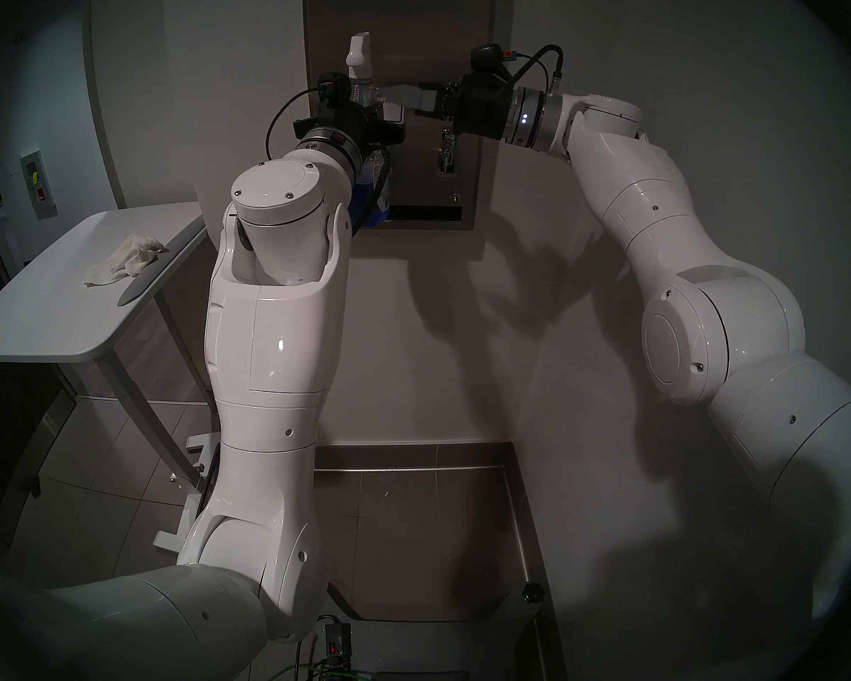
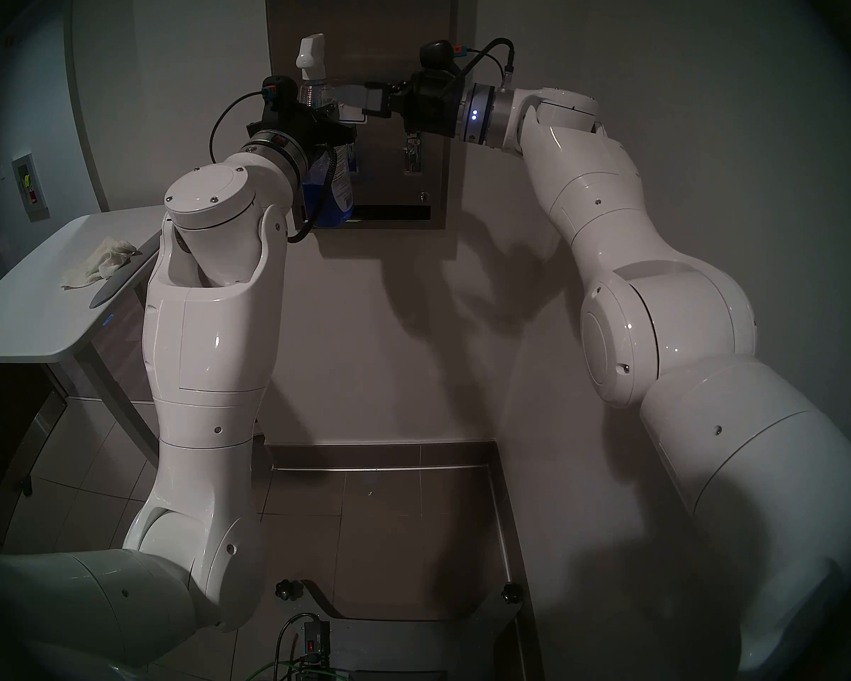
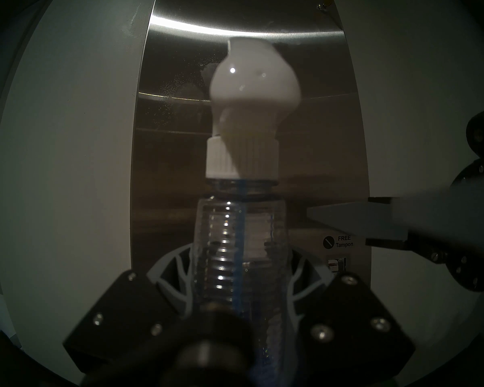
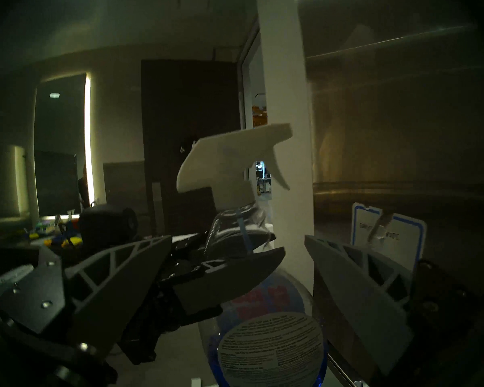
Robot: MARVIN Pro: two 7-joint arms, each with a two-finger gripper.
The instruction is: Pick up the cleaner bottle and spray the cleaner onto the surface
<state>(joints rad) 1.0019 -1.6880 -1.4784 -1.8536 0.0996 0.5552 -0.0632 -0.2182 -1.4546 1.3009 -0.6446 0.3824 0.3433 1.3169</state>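
Note:
The cleaner bottle [image 1: 362,51], clear with blue liquid and a white spray head, stands upright in my left gripper [image 3: 239,280], which is shut on its ribbed neck. It is held just in front of the stainless-steel dispenser front [image 1: 463,36], nozzle toward the steel [image 3: 179,154]. My right gripper [image 1: 389,100] is open and reaches in from the right at the height of the bottle's neck. In the right wrist view its fingers [image 4: 123,260] spread wide below the trigger [image 4: 280,177]. Its grey finger [image 3: 347,219] is a little apart from the bottle [image 3: 235,238]. The bottle's label [image 4: 271,350] faces the right wrist camera.
A white table [image 1: 45,321] stands at the left with a crumpled white cloth [image 1: 124,260] on it. The "FREE" sticker [image 3: 344,241] and the blue-bordered label [image 4: 389,238] are on the dispenser. The white wall [image 1: 708,75] flanks the dispenser.

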